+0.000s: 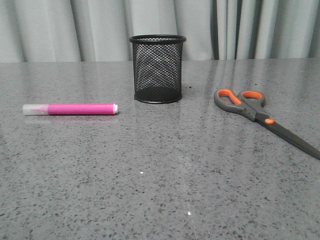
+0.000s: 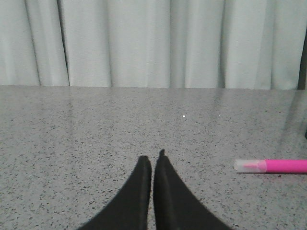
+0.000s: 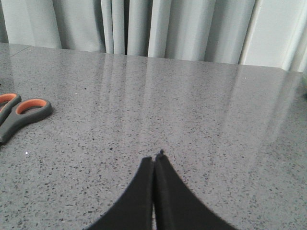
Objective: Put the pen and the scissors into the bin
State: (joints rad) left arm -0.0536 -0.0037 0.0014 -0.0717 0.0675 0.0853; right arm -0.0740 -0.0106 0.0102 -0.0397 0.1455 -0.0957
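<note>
While both hands, left hand [image 2: 152,160] and right hand [image 3: 154,160], sit pressed together, nothing is picked: pen [image 1: 70,109] and scissors [image 1: 262,116] flank the bin [image 1: 157,68] on the worktop [image 1: 160,175]; next, probably spreading one hand over its item.

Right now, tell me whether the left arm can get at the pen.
Probably yes. The pen lies flat on bare table, apart from the bin, nothing over it. The left pincer is shut and must open first.

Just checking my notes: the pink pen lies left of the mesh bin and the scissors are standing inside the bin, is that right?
Not quite. The front view shows the scissors lying flat on the table, right of the bin, not inside it. The pen does lie to its left.
</note>
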